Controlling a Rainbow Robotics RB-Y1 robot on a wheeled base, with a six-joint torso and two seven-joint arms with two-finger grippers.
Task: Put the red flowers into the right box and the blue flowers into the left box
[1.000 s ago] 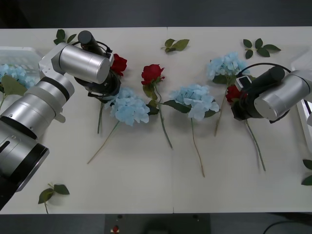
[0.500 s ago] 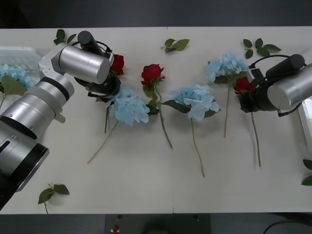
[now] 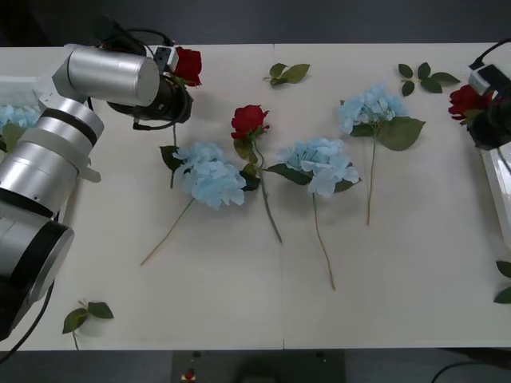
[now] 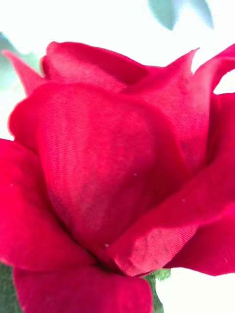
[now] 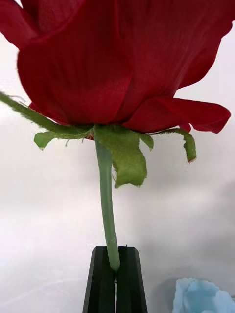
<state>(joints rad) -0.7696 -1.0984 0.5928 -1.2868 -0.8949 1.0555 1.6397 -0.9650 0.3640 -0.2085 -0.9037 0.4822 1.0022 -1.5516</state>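
Each claw grips a red rose (image 3: 187, 64) — left (image 5: 115, 279), right (image 3: 489, 112)

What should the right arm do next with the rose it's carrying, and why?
Probably carry it a bit farther right and lower it over the right box. The right gripper holds a red rose lifted at the table's right edge, just beside that tray's rim, so it isn't over the tray floor yet.

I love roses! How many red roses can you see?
3 deep-red fabric roses: one clamped by the left gripper far-left, one lying mid-table, one at the right gripper by the right edge.
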